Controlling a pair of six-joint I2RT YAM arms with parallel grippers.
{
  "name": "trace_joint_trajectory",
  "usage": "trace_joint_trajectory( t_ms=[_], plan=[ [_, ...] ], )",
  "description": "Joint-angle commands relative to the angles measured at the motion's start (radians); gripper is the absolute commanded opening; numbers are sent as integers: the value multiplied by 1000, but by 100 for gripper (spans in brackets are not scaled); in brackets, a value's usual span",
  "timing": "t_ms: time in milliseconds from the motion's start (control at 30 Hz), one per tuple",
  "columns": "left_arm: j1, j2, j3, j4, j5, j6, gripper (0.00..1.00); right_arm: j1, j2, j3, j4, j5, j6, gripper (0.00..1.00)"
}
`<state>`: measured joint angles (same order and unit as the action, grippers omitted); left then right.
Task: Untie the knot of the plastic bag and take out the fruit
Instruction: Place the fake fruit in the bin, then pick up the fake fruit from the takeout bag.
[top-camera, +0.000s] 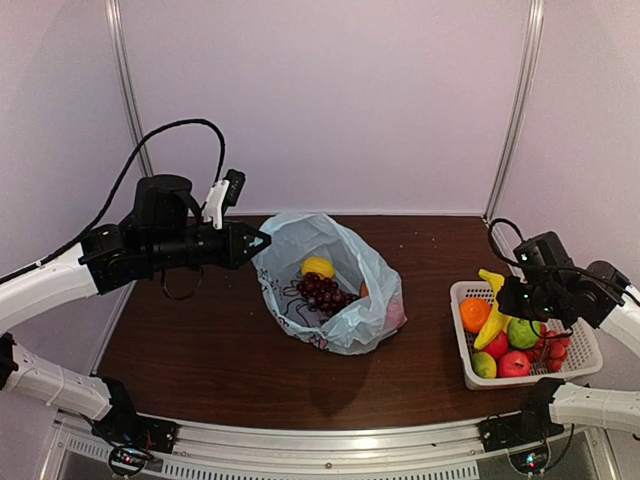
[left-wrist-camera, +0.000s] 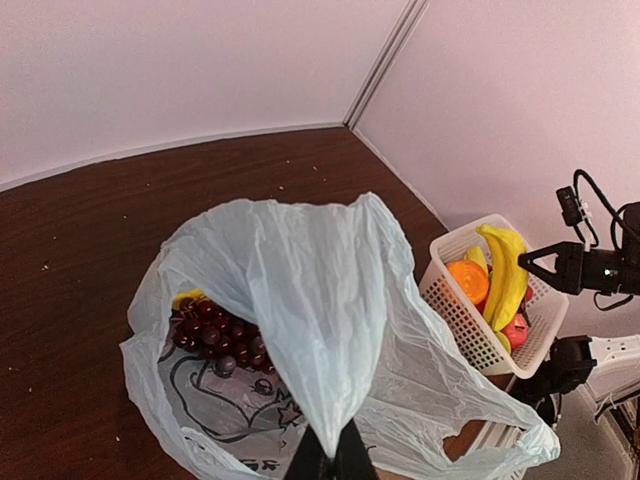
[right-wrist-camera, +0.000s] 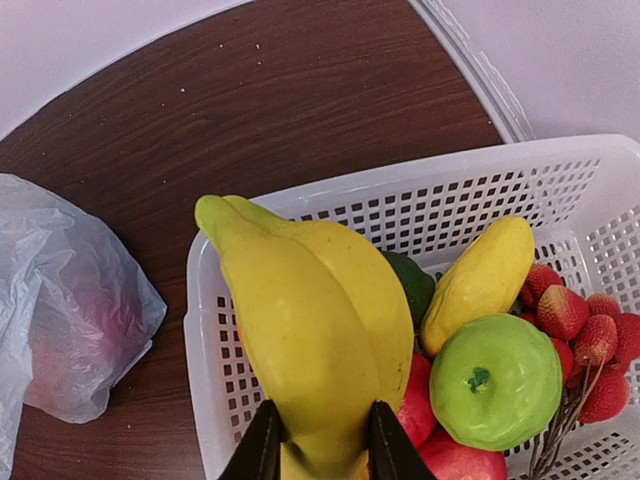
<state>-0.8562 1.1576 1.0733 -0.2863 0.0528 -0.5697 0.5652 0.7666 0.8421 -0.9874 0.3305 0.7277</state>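
Plain white walls close in a dark brown wooden table (top-camera: 200, 340), with a metal post standing in each far corner and a rail along the near edge where my bases sit.

My left arm comes in from the left side, its forearm about level above the wood and the wrist pointing right. My left pincer (left-wrist-camera: 332, 460) is pressed fully closed on a pinch of the plastic bag (left-wrist-camera: 320, 290), holding one side of its rim up in a peak. The bag sits at the middle of the table with its mouth gaping. Inside it lie the dark grapes (left-wrist-camera: 215, 335) and, just behind them, a lemon (top-camera: 318, 267).

My right arm bends over the right side, the wrist hanging above the left end of the white basket (right-wrist-camera: 400, 215). My right pincer (right-wrist-camera: 320, 445) is narrowed onto the middle of the banana (right-wrist-camera: 310, 320), one finger on each flank. The banana slants up so its tip passes over the basket's rim. I cannot tell whether it rests on the fruit below. A green apple (right-wrist-camera: 495, 380) lies just beside it in the basket.

The basket sits close to the table's right edge. Bare wood separates it from the bag, and a broad bare strip runs from the bag to the near edge.
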Motion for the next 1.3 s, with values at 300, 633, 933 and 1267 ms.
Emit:
trace_joint_trajectory(
  t_ms=[300, 633, 933, 1267],
  plan=[
    [9, -13, -9, 35, 41, 29, 0, -5, 1, -81, -16, 57, 99, 41],
    [9, -27, -6, 42, 89, 52, 0, -5, -16, 15, -39, 85, 52, 80],
    [8, -43, 10, 79, 335, 147, 0, -1, -8, 153, 106, -158, -133, 76],
    [-39, -22, 55, 90, 519, 155, 0, 138, 46, 150, 311, -360, -185, 72]
  ],
)
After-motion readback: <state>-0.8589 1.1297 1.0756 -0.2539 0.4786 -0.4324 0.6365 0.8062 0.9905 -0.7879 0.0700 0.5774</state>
